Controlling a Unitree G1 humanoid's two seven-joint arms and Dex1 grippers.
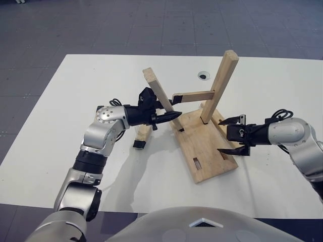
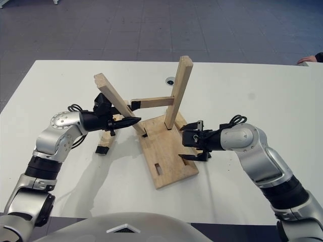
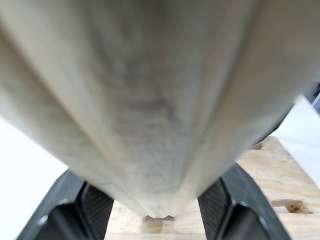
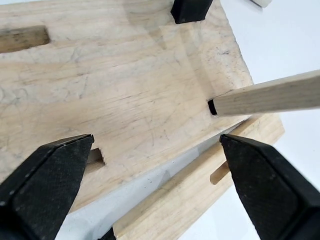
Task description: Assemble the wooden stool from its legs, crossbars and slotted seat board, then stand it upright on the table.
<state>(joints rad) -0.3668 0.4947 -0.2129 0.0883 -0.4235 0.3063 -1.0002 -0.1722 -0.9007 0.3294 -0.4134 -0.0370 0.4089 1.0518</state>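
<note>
- Leg-fitting step: left gripper (image 1: 171, 116) clamped on tilted pale wooden leg (image 1: 157, 93), its foot at the flat slotted seat board (image 1: 204, 154), mid-table.
- Right gripper (image 1: 231, 135) spread wide, empty, at the board's right edge.
- Next move, as judged: press leg home, steadying board.

The slanted leg (image 1: 157, 93) is clasped within the left gripper (image 1: 174, 116); the seat board (image 1: 204, 154) is laid between it and the right gripper (image 1: 221, 135), with the upright leg (image 1: 220, 83) planted beyond.

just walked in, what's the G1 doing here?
Mid-assembly. The seat board lies flat on the table; a leaning leg and an upright leg stand in its slots, with a crossbar fixed only to the upright one. The left gripper is shut on the leaning leg; the right gripper hangs open at the board's right edge. A spare leg lies left of the board.
</note>
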